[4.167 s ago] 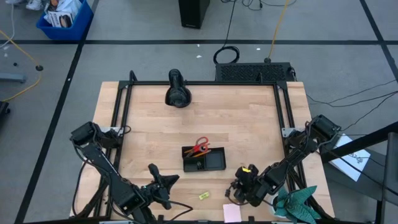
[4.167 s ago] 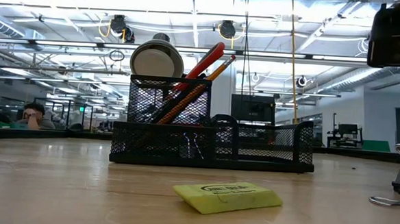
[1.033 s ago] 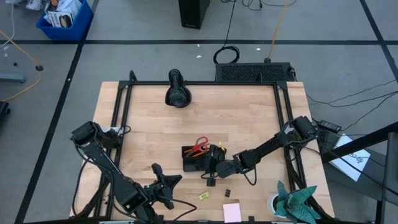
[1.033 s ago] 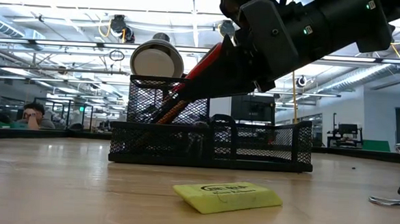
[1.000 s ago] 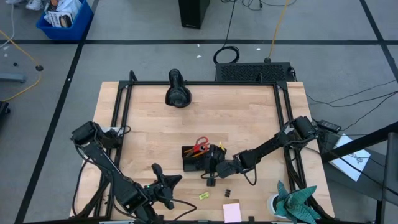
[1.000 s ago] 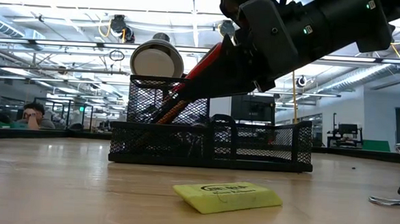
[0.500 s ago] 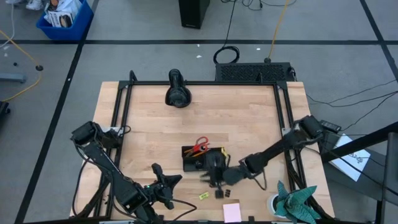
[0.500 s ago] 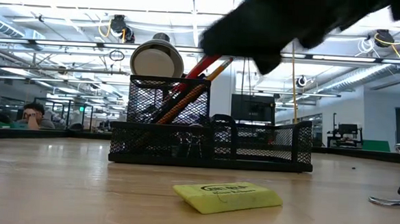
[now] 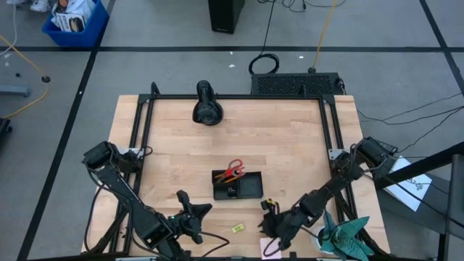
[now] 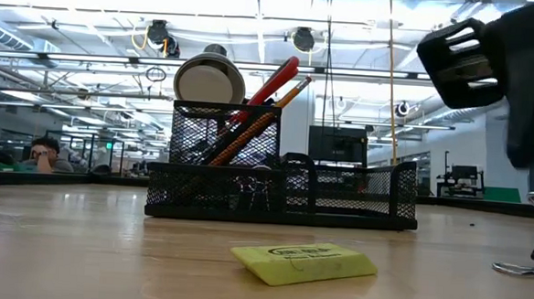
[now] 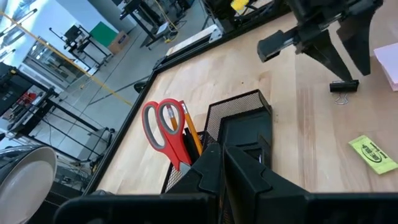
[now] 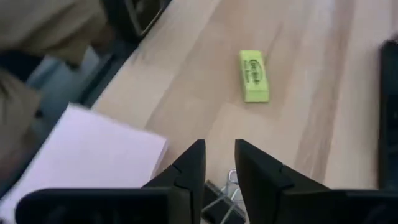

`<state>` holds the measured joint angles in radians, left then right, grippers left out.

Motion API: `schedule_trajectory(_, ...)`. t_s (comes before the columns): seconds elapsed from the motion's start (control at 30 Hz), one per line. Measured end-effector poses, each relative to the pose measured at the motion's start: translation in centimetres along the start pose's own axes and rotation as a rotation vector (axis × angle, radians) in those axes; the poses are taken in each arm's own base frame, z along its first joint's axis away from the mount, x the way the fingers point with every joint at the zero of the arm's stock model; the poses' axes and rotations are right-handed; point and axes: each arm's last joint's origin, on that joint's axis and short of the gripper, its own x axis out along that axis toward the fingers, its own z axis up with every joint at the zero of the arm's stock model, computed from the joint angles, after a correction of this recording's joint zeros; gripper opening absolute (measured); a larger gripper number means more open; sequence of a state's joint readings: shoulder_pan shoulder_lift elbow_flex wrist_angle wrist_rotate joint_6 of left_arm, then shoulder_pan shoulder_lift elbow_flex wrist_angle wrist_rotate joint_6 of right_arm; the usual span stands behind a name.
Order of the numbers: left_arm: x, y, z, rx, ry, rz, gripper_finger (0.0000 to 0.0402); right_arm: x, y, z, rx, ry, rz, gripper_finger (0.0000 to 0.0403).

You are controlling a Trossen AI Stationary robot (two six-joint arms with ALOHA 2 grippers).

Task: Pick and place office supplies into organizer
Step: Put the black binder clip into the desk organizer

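right gripper (image 12: pixel 219 163) hovers part-open above a binder clip (image 12: pixel 222 198); scissors (image 9: pixel 233 171) stand handles-up in the organizer (image 9: pixel 239 185).

The desk (image 9: pixel 290 145) is pale wood with a smooth, faintly sheened grain, and the organizer (image 10: pixel 284 182) on it is black wire mesh with a matt finish. The scissors (image 11: pixel 165 127) have glossy red plastic handles, the yellow piece (image 10: pixel 304 262) looks like soft matt rubber with printed lettering, and the sticky-note pad (image 12: pixel 81 155) is plain pale paper. The binder clip (image 11: pixel 343 87) is dark metal with thin shiny wire loops, and both arms' fingers are matt black plastic.
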<state>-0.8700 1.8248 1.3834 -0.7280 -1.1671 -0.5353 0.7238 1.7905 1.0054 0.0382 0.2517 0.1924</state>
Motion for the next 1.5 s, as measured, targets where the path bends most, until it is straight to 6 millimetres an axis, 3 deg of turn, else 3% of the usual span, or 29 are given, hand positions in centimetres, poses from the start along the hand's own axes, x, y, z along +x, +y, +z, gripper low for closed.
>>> schedule_trajectory(0.23,0.0,-0.1,0.0,0.002,0.012,-0.02,0.0026,0.4,-1.6,0.0,0.005,0.068,0.204,0.0091)
schedule_trajectory(0.63,1.4,0.5,0.1,-0.01,0.053,-0.019,0.0026,0.8,-3.8,-0.1,-0.084,0.097,0.252,0.0113)
schedule_trajectory(0.97,2.8,1.0,0.2,-0.032,0.118,-0.059,0.0026,-2.7,-5.1,1.2,-0.168,0.073,0.274,0.0114)
schedule_trajectory(1.07,2.9,1.0,0.2,-0.037,0.12,-0.059,0.0026,-2.7,-5.6,1.2,-0.194,0.073,0.27,0.0115)
schedule_trajectory(1.5,2.9,1.0,0.2,-0.037,0.121,-0.06,0.0026,-1.6,-6.3,-1.2,-0.183,0.055,0.324,0.0114)
